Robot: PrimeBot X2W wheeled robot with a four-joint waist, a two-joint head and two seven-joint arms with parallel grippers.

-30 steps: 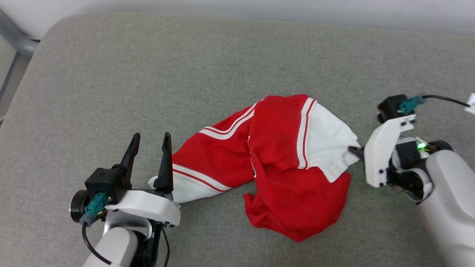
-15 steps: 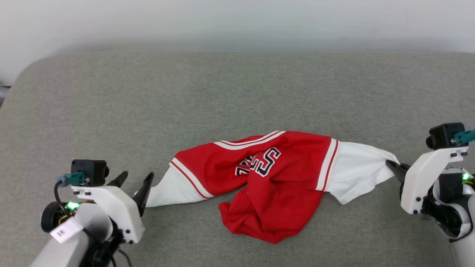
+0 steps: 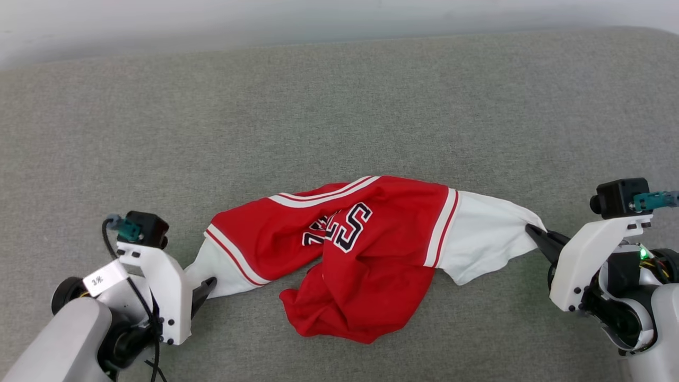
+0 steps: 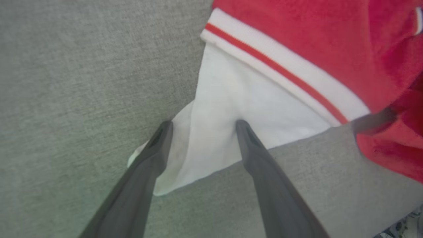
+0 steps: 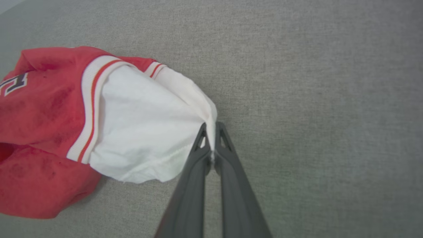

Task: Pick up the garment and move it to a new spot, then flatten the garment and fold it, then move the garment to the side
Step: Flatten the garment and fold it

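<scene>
Clamping one sleeve (image 5: 145,129) of the garment (image 3: 382,249) in my right tool (image 5: 211,127) — my left tool (image 4: 203,123) (agape astride the other) should bite deep.

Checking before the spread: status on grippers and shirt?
Right gripper shut on garment, white sleeve tip. Left gripper open, astride other sleeve. Body bunched. No obstruction seen.

Grey fabric surface (image 3: 339,106), garment (image 3: 392,223) atop

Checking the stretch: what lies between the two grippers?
The red jersey T-shirt spans it on the grey surface, head view: right gripper shut on one white sleeve, left gripper open around the other.
</scene>
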